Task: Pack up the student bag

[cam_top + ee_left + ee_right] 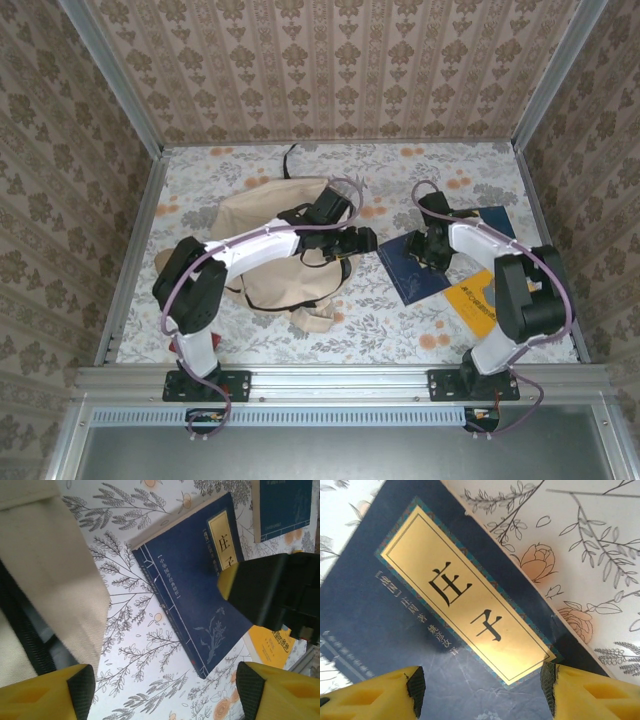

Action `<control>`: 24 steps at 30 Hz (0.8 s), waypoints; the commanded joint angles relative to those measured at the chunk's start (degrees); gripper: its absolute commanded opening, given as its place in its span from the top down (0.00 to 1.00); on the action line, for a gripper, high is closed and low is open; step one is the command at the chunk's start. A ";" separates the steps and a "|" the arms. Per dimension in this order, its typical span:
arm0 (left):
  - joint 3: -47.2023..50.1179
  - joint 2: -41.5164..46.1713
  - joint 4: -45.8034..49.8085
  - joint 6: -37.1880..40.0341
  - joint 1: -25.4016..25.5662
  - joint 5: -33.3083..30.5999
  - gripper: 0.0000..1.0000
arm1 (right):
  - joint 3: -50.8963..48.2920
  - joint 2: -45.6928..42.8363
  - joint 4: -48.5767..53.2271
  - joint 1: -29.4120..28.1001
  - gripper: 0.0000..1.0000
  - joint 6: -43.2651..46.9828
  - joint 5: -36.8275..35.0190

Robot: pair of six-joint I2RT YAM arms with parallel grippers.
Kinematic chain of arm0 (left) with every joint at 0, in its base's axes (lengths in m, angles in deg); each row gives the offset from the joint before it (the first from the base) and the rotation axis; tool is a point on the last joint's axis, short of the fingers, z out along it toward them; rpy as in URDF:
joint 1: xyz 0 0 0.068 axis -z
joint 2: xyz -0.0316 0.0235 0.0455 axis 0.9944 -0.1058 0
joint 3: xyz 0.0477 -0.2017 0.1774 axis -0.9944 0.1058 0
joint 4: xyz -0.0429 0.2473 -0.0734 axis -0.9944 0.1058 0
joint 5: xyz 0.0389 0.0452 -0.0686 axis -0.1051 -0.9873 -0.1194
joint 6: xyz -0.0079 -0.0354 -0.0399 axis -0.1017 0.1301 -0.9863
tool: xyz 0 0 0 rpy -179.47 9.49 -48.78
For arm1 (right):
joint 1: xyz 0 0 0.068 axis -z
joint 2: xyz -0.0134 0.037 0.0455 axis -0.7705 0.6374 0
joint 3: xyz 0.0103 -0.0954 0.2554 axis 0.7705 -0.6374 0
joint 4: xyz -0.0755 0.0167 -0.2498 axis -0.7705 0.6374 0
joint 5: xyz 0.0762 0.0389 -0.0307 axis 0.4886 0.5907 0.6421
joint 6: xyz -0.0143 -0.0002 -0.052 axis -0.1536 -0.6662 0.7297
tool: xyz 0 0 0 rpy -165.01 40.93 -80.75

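Note:
The student bag (265, 240) is a beige soft backpack lying flat at the table's left centre, and its cream flap and dark zipper fill the left of the left wrist view (45, 565). A dark blue book with a gold title label (418, 272) (192, 590) (470, 605) lies just right of the bag. My left gripper (360, 241) (164, 695) hangs open over bare tablecloth between the bag's edge and the book. My right gripper (426, 252) (482, 690) is open directly above the blue book's cover, near the label's lower end, with nothing between its fingers.
A second blue book (500, 222) (282, 505) lies at the back right. A yellow book (482, 296) (272, 642) rests at the front right, partly under the first book. Patterned walls enclose the table on three sides. The right gripper's body (272, 595) looms over the book.

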 commanded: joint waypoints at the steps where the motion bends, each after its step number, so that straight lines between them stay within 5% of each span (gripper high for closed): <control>1: -2.91 -3.51 -0.60 -3.49 1.33 3.27 0.29 | 2.45 2.55 2.57 -0.04 0.32 2.77 -2.50; 10: -4.45 -10.00 -3.13 -7.97 3.65 5.79 0.46 | -5.04 0.21 0.31 -1.94 0.30 -2.62 3.70; 14: -3.95 -11.43 -1.95 -7.75 3.74 4.16 0.56 | -9.32 -4.08 -4.81 -2.26 0.32 -5.71 11.90; 24: -3.61 -12.18 -0.41 -9.81 3.77 1.97 0.56 | -10.55 -6.47 -6.33 -2.57 0.35 -7.85 15.15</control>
